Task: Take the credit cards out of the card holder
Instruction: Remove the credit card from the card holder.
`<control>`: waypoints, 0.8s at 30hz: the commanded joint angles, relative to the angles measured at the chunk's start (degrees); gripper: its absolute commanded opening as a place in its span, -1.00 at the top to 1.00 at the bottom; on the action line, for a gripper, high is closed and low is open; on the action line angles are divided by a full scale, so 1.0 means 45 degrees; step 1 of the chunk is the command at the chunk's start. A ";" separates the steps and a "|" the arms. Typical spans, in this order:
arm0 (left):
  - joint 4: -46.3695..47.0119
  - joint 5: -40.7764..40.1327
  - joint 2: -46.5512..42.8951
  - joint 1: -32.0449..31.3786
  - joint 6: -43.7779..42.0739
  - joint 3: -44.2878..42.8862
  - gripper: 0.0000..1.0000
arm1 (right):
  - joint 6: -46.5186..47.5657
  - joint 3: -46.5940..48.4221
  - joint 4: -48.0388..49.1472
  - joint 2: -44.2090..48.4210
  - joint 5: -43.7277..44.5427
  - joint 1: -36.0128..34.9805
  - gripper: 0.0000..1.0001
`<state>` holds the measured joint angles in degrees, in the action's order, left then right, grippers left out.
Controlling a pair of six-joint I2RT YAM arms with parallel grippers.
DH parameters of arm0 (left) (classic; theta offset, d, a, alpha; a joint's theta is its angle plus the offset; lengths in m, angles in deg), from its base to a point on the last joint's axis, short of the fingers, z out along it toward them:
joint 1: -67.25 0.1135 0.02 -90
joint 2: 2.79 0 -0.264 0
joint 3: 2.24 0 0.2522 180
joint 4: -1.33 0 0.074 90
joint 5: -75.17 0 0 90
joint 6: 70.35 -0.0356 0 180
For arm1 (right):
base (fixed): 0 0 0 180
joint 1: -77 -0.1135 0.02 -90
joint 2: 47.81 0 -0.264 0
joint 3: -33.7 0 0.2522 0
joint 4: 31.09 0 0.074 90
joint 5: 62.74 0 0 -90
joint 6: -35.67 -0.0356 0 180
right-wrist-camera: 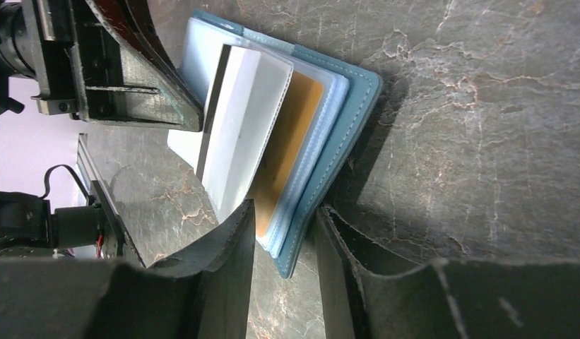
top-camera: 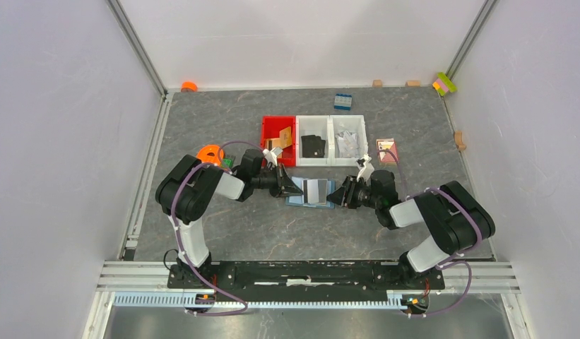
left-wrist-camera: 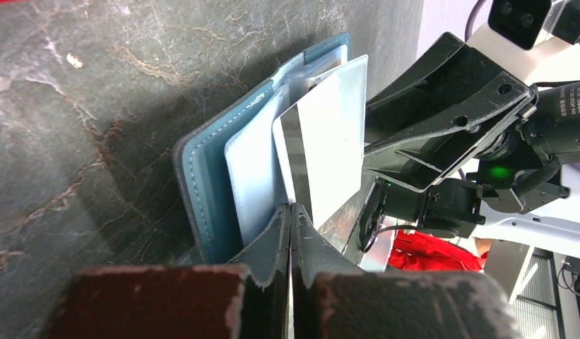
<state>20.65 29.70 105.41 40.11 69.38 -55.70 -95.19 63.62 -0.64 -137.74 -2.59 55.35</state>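
Steel-blue card holder (right-wrist-camera: 347, 120) with pale stitching, silvery-white card (left-wrist-camera: 329, 141) with dark stripe, tan-gold card (right-wrist-camera: 294, 141), grey veined table (top-camera: 223, 120)

Soft white light is falling from overhead, leaving the pale walls bright and the dark stone surface (top-camera: 273, 233) evenly lit in the top view, with only faint shadows lying under the arms. In the left wrist view the silvery card (left-wrist-camera: 329, 134) is glaring almost white, and the card holder (left-wrist-camera: 202, 183) is throwing a dark shadow onto the stone. The left pincer (left-wrist-camera: 290, 212) and right pincer (right-wrist-camera: 285, 208) are blurring close to their lenses, while the stone veins are reading sharp.
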 commanded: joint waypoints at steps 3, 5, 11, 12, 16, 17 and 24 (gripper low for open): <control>0.0353 0.0280 0.0037 -0.0073 0.0158 -0.0339 0.96 | -0.0586 -0.0385 0.1898 0.0316 -0.0402 -0.0011 0.13; 0.0350 0.0279 0.0004 -0.0045 0.0159 -0.0331 0.96 | -0.0638 -0.0504 0.2030 0.0403 -0.0360 0.0060 0.13; 0.0012 0.0168 0.0017 -0.0007 0.0003 -0.0386 0.96 | -0.1005 -0.0936 0.2579 0.0686 -0.0223 0.0357 0.14; -0.0202 0.0083 0.0016 -0.0006 -0.0076 -0.0416 0.96 | -0.1058 -0.0956 0.2589 0.0673 -0.0194 0.0379 0.15; -0.0632 -0.0062 0.0017 -0.0005 -0.0307 -0.0512 0.96 | -0.1270 -0.0894 0.3017 0.0274 -0.0519 0.0397 0.13; -0.0640 -0.0054 0.0017 -0.0005 -0.0310 -0.0518 0.95 | -0.1453 -0.0824 0.3354 0.0026 -0.0801 0.0378 0.12; -0.0055 0.0149 0.0047 -0.0010 0.0005 -0.0400 0.96 | -0.1298 0.0061 0.2410 -0.1096 -0.1077 -0.0104 0.01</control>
<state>18.49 29.11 105.41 40.11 69.27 -56.58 -102.67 60.43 12.82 -142.18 -6.74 56.07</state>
